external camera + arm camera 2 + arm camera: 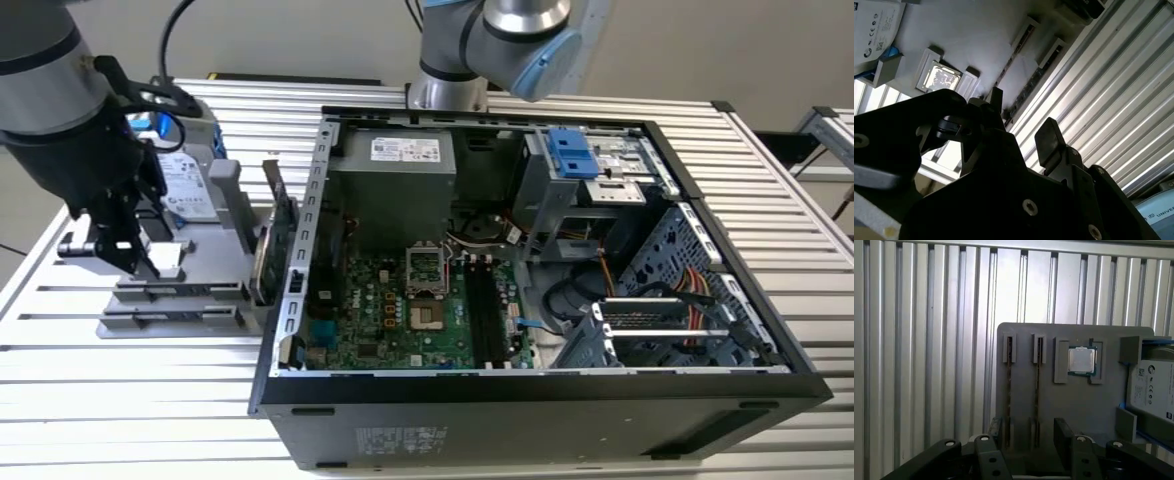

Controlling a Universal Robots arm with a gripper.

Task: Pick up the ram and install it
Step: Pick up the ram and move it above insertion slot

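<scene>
Your claw (1029,426) hangs open, fingers well apart, over the gray holder (1079,410) at the exterior view's left, beside the computer case (534,430). The ram (1039,390) – a slim stick set on edge in a slot – lies just below. Its long axis runs straight out from between the fingers. A twin stick (1008,390) lies parallel, just beside it. The table (929,365) is ribbed metal.

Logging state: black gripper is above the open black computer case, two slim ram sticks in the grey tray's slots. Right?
No: the exterior view shows the black gripper above the grey tray, beside the open black computer case. The ram sticks sit in the tray's slots.
</scene>
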